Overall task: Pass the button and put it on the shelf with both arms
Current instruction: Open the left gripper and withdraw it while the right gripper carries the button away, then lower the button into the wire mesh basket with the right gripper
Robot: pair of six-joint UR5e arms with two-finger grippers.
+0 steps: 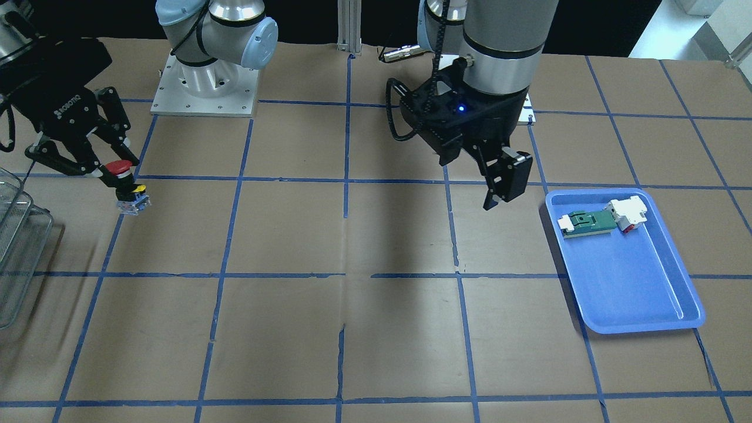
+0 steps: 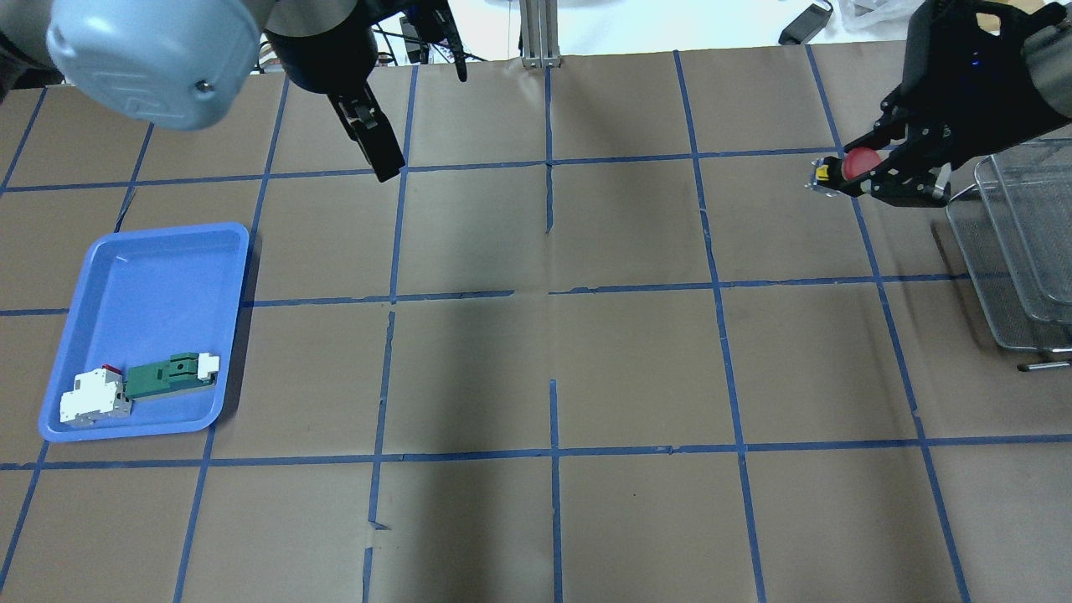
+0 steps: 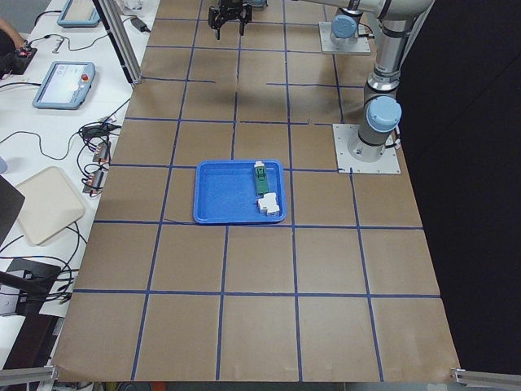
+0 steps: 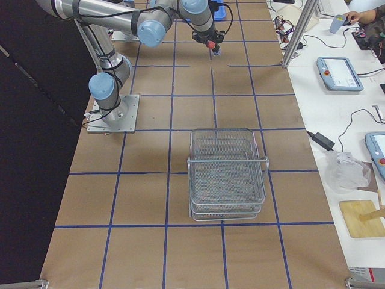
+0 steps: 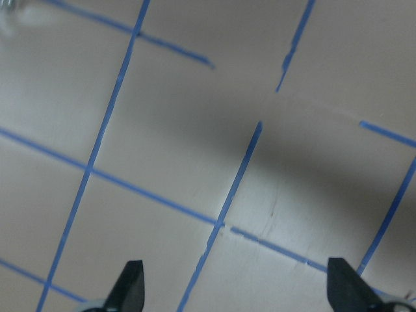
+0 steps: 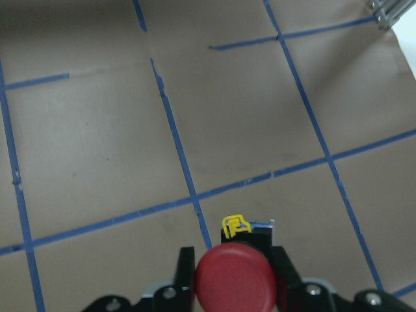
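Note:
My right gripper [image 2: 854, 170] is shut on the button [image 2: 858, 162], whose red cap sits between the fingers with the yellow ring and bluish base sticking out. In the front-facing view the gripper [image 1: 119, 174] holds the button [image 1: 130, 191] well above the table, a little to the side of the wire shelf [image 1: 20, 235]. The right wrist view shows the red cap [image 6: 233, 281] clamped between both pads. The shelf [image 2: 1013, 243] stands at the table's right end. My left gripper [image 2: 378, 155] is open and empty, hanging above the table [image 5: 237, 286].
A blue tray [image 2: 126, 431] at the left holds a green-and-white connector [image 2: 167, 375] and a white block with red [image 2: 92, 398]. Brown paper with blue tape lines covers the table. Both arm bases stand along the robot's edge.

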